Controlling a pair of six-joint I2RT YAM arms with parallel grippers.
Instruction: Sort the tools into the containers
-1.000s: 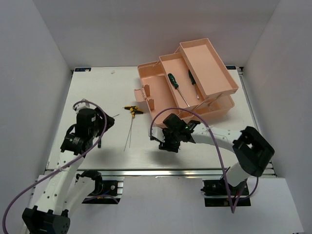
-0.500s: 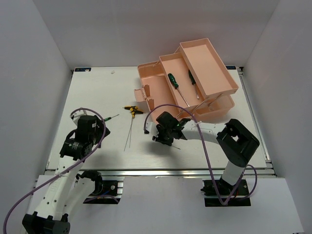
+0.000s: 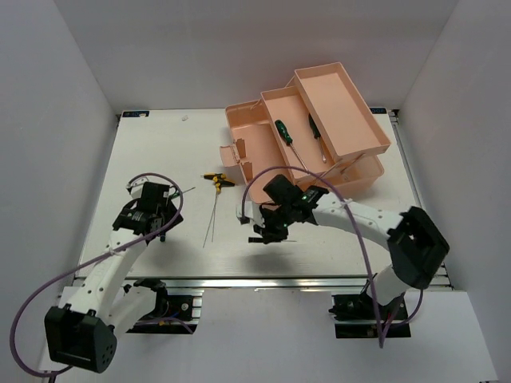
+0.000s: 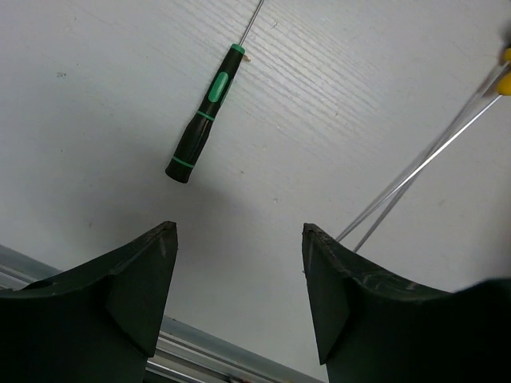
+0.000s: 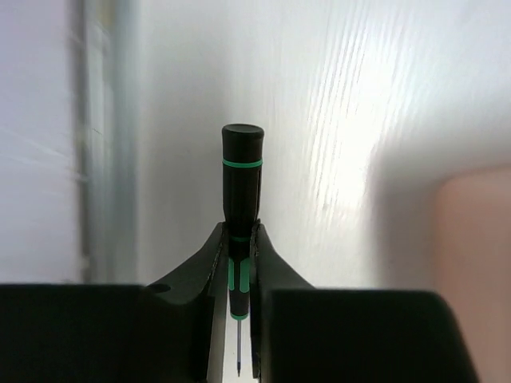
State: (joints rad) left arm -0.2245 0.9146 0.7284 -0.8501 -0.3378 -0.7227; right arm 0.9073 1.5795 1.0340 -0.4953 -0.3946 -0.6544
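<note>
My right gripper (image 5: 237,239) is shut on a black screwdriver (image 5: 242,179) with green bands, handle end sticking out beyond the fingertips. It hangs over the table mid-front (image 3: 266,230), just in front of the salmon-pink toolbox (image 3: 254,153). My left gripper (image 4: 239,239) is open above bare table, with another black-and-green screwdriver (image 4: 204,128) lying a little ahead of its fingertips. Two thin metal rods (image 4: 423,167) lie to its right, with yellow-black handles at their far ends. Two green-handled screwdrivers (image 3: 285,132) lie in the toolbox's middle tray (image 3: 297,108).
The toolbox stands at the back right with its trays fanned out; the top tray (image 3: 339,100) holds nothing I can see. The table's metal front rail (image 4: 184,343) runs just under the left gripper. White walls close in the sides and back.
The right gripper has closed on the black screwdriver and holds it off the table. The left arm has come down and shifted slightly toward the front, jaws still open.
</note>
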